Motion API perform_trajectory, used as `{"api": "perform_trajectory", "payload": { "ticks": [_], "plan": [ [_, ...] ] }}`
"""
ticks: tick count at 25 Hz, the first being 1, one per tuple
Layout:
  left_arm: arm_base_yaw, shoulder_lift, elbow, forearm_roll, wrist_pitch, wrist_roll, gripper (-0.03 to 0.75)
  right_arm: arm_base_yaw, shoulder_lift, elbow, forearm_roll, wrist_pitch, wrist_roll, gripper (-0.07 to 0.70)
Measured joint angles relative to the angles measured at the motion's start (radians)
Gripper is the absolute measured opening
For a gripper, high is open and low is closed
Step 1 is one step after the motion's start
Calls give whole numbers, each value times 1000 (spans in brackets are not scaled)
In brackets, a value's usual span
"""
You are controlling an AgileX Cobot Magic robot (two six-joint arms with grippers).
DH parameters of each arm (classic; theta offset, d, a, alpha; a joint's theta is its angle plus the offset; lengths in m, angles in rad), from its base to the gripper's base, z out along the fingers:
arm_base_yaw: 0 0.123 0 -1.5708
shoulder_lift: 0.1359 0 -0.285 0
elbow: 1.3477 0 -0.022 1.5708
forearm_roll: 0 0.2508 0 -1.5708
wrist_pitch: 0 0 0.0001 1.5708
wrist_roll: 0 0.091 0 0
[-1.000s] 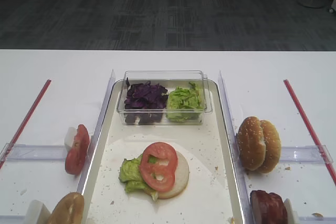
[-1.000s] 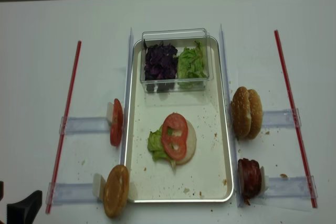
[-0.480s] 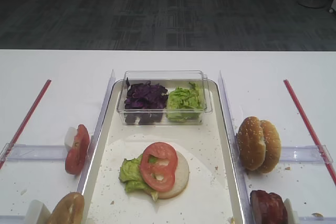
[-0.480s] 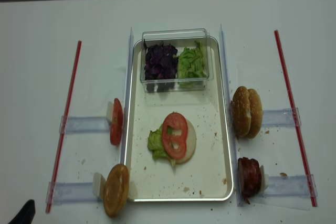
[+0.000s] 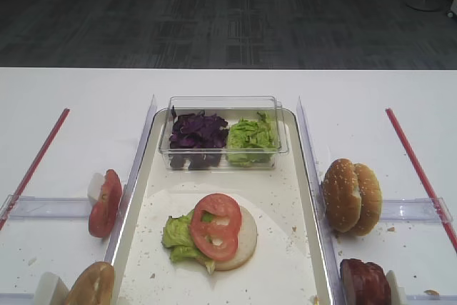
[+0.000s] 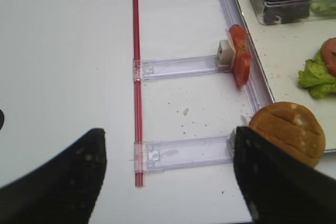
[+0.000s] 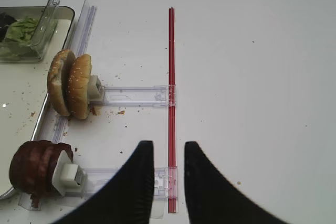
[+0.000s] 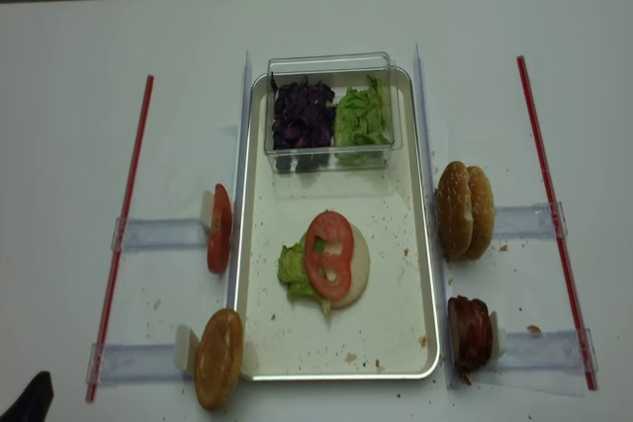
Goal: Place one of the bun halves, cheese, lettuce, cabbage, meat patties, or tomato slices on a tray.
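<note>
The cream tray (image 8: 396,328) holds a pale bun half (image 5: 246,237) with lettuce (image 5: 177,237) and a holed tomato slice (image 5: 214,225) on top. Cabbage (image 5: 196,132) and more lettuce (image 5: 250,137) fill a clear tub. Left of the tray stand tomato slices (image 5: 104,203) and a bun half (image 6: 287,132). To the right stand two sesame bun halves (image 7: 68,83) and meat patties (image 7: 34,169). My left gripper (image 6: 169,135) hangs open and empty over the lower left rail. My right gripper (image 7: 168,148) is partly open and empty, right of the patties. No cheese shows.
Red strips (image 8: 124,224) (image 8: 549,214) run along both sides of the white table. Clear plastic rails (image 6: 181,66) (image 7: 134,96) with white stops hold the upright food. Clear guides (image 5: 308,162) flank the tray's long sides. Crumbs speckle the tray and table.
In the realsense view the dark tip of my left gripper has drawn back toward the bottom left corner. The food and the right gripper have not moved.
</note>
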Motion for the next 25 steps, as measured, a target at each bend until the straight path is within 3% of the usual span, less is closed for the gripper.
{"api": "perform_trajectory", "payload": {
  "ticks": [25],
  "plan": [
    [0,0,0,9,0,-4,472,0,0,0,0,0,0,193]
  ]
}}
